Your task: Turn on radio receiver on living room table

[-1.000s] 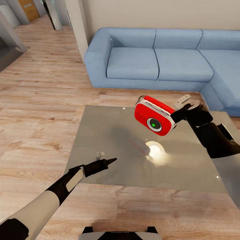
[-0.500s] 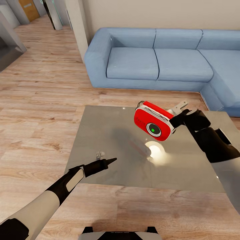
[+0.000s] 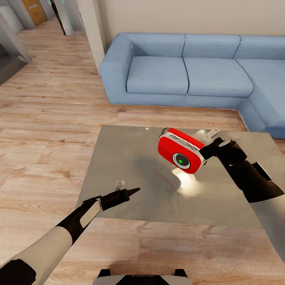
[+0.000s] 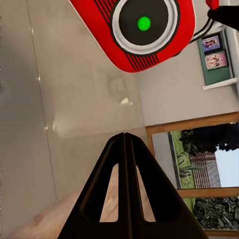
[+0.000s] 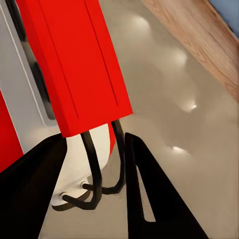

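The red radio receiver (image 3: 180,152) hangs tilted just above the glossy grey table (image 3: 118,158), its round dark dial facing me with a green centre light lit. My right gripper (image 3: 206,151) is shut on the radio's right end. In the right wrist view the radio's red body (image 5: 69,64) and thin black handle sit between the gripper's (image 5: 94,142) dark fingers. My left gripper (image 3: 132,191) is shut and empty over the table's near left part, pointing toward the radio. The left wrist view shows its closed fingers (image 4: 124,149) below the dial (image 4: 144,30).
A blue sectional sofa (image 3: 186,71) stands behind the table and wraps round its right side. A small white part of my left gripper's mount shows against the table. Light wood floor (image 3: 43,130) lies to the left, with a beige pillar (image 3: 92,31) at the back.
My right gripper has lowered the radio toward the table top and shifted it slightly left. The left arm has stayed still.
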Robot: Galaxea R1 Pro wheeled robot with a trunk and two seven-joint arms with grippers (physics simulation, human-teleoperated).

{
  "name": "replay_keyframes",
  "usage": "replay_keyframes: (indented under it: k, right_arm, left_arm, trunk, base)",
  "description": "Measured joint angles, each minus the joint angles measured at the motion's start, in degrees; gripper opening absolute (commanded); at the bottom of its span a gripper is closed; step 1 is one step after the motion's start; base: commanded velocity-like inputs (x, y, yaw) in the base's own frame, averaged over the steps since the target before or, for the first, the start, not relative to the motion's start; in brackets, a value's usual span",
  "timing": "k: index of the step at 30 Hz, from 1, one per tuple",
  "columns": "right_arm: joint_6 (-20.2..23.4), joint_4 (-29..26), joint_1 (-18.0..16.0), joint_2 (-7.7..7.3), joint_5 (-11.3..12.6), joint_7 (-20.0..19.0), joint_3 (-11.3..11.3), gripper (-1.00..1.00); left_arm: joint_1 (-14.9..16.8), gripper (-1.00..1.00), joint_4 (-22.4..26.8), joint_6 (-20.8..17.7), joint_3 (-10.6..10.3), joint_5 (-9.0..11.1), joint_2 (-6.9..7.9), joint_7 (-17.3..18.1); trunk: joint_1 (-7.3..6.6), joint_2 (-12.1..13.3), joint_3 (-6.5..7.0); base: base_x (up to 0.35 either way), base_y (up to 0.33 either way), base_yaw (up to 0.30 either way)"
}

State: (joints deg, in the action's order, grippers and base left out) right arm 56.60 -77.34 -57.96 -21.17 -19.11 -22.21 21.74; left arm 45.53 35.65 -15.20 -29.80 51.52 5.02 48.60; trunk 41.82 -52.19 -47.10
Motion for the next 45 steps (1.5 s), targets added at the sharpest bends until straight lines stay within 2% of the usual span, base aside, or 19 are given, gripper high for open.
replay_keyframes:
  k: [3, 5, 12, 19, 25, 29, 37, 40, 45]
  right_arm:
    - [-1.05, 0.04, 0.04, -0.04, 2.08, 1.15, -0.01, -1.00]
    - [-1.49, 0.06, 0.04, -0.07, 2.41, 1.96, -0.03, -1.00]
    - [-2.03, 0.29, 0.10, -0.10, 6.11, 3.77, -0.06, -1.00]
    - [-4.57, 0.91, 2.76, -0.10, 6.92, 4.49, -0.06, -1.00]
    - [-4.94, 1.26, 3.27, -0.10, 7.08, 4.69, -0.07, -1.00]
    - [-5.59, 2.53, 3.38, -0.15, 9.73, 4.85, -0.08, -1.00]
    - [-6.89, 4.45, 3.40, -0.25, 10.91, 5.26, -0.12, -1.00]
    - [-6.96, 4.62, 3.40, -0.63, 14.24, 5.42, -0.09, -1.00]
    - [-7.09, 4.70, 3.40, -1.23, 14.76, 5.65, -0.11, -1.00]
  left_arm:
    - [0.01, -1.00, -0.11, 0.00, 0.00, -0.01, -0.02, 0.00]
    - [0.00, -1.00, -0.13, 0.00, 0.00, -0.01, -0.04, 0.00]
    - [0.01, -1.00, -0.07, 0.00, 0.00, -0.05, -0.05, 0.00]
    - [0.00, -1.00, -0.06, 0.01, 0.00, -0.18, -0.05, 0.00]
    - [0.01, -1.00, -0.06, 0.03, 0.00, -0.19, -0.09, 0.00]
    - [0.00, -1.00, -0.06, 0.04, 0.00, -0.19, -0.10, 0.00]
    - [0.01, -1.00, -0.09, 0.02, 0.00, -0.19, -0.10, 0.00]
    - [0.00, -1.00, -0.11, 0.06, 0.00, -0.19, -0.10, 0.00]
    - [0.01, -1.00, -0.13, 0.08, 0.00, -0.19, -0.10, 0.00]
  trunk:
    - [0.00, 0.00, 0.00]
    - [0.00, 0.00, 0.00]
    - [0.00, 0.00, 0.00]
    - [0.00, 0.00, 0.00]
    - [0.00, 0.00, 0.00]
    - [0.00, 0.00, 0.00]
    - [0.00, 0.00, 0.00]
    - [0.00, 0.00, 0.00]
    - [0.00, 0.00, 0.00]
  base:
    - [0.000, 0.000, 0.000]
    - [0.000, 0.000, 0.000]
    - [0.000, 0.000, 0.000]
    - [0.000, 0.000, 0.000]
    - [0.000, 0.000, 0.000]
    - [0.000, 0.000, 0.000]
    - [0.000, 0.000, 0.000]
    - [0.000, 0.000, 0.000]
    - [0.000, 0.000, 0.000]
